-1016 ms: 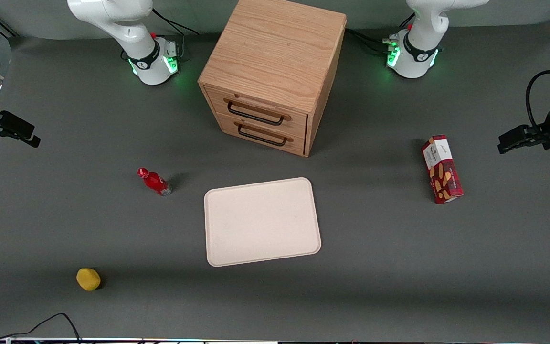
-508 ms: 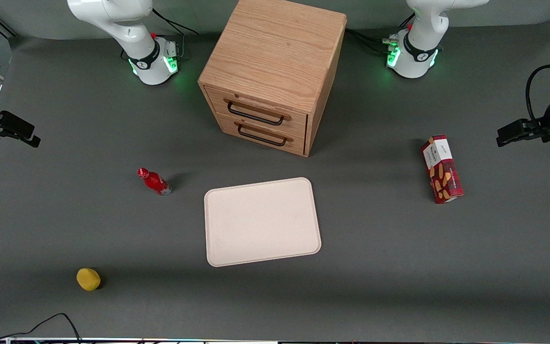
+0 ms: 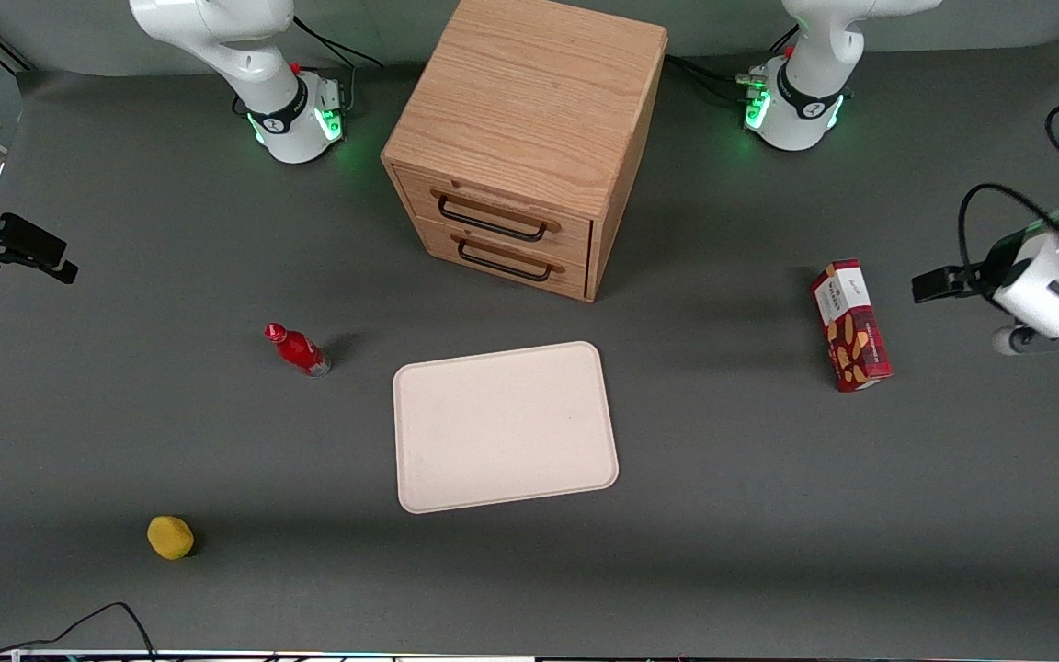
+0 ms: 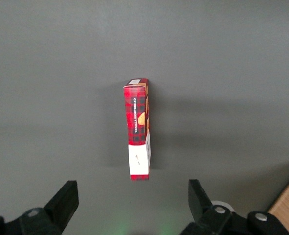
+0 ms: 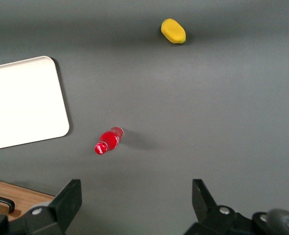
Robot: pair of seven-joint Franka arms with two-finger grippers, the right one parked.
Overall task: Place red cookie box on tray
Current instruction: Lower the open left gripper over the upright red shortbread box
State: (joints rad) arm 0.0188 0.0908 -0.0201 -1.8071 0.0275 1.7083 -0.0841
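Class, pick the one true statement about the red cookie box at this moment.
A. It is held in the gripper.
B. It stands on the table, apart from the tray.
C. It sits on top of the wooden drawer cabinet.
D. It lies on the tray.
B: the red cookie box stands on the table, well clear of the tray, toward the working arm's end; the open gripper hovers near it without touching.

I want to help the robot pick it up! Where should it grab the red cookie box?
Probably from above, across the two wide faces near the middle. The red cookie box stands on a narrow edge on the table, so its slim width fits between the fingers. The gripper is open, beside the box toward the working arm's end, not touching it.
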